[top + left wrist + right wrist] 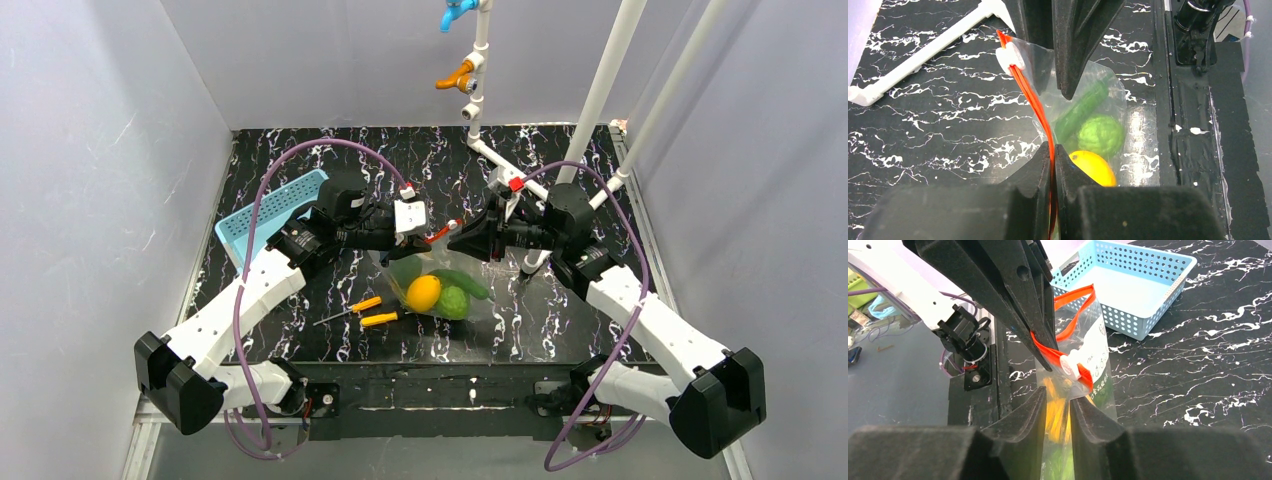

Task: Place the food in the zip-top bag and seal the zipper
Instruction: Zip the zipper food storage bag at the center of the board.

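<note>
Food (423, 292) is in the zip-top bag (1098, 375), mouth lifted mid-table btwn the arms; left gripper (1053, 150) clamped tight on the zipper (1030, 95), right gripper (1058, 402) w/ jaws slightly apart astride the bag by the white slider (1070, 364), so if it misses the slider the seal prob won't close fully

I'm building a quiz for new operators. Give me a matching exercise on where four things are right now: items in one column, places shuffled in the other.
Items:
1. lemon
2. basket
3. screwdrivers
4. zipper

Places:
A. pinched in the left gripper
B. at the left side of the table
C. inside the bag
D. on the table beside the bag

Pairs: 1-C, 2-B, 3-D, 4-A.
</note>
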Controlling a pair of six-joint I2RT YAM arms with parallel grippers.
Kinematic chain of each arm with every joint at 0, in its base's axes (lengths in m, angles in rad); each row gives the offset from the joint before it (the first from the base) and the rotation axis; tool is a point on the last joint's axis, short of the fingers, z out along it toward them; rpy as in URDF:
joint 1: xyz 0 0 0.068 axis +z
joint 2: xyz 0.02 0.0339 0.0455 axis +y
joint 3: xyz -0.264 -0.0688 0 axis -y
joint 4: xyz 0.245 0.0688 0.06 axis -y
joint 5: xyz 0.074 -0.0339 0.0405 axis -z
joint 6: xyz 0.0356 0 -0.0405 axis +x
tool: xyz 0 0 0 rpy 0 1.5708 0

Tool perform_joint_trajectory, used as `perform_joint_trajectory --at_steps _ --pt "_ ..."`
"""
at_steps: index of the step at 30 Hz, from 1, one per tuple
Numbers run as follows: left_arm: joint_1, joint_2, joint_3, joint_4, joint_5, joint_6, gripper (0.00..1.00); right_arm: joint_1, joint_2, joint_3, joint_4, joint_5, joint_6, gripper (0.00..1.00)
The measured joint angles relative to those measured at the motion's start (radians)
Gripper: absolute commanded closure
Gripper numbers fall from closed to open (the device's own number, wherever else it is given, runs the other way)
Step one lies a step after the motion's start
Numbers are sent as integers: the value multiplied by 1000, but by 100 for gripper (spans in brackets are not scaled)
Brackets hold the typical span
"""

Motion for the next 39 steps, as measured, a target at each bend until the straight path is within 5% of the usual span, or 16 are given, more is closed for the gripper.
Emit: perform_joint_trajectory --at_steps 5,13,26,30,31,33,37,39 --pt "0 0 0 -1 0 0 100 0 14 3 12 -2 5 69" --pt "0 -8 0 -2 0 -1 100 -6 21 3 15 29 10 40" --pt "0 -30 0 -4 0 -1 100 -26 56 8 61 -97 48 64" --pt "0 -30 0 -4 0 -2 100 -26 85 35 79 -126 80 90" --pt "0 -30 0 -4 0 -4 95 -26 90 41 82 -130 84 99" --pt "0 -30 0 -3 0 -13 66 -26 99 49 86 -137 93 99" --pt "0 -28 5 8 16 -89 30 -26 99 49 79 -137 92 99" --pt "0 -12 33 10 39 -151 25 -26 99 49 75 -136 80 99"
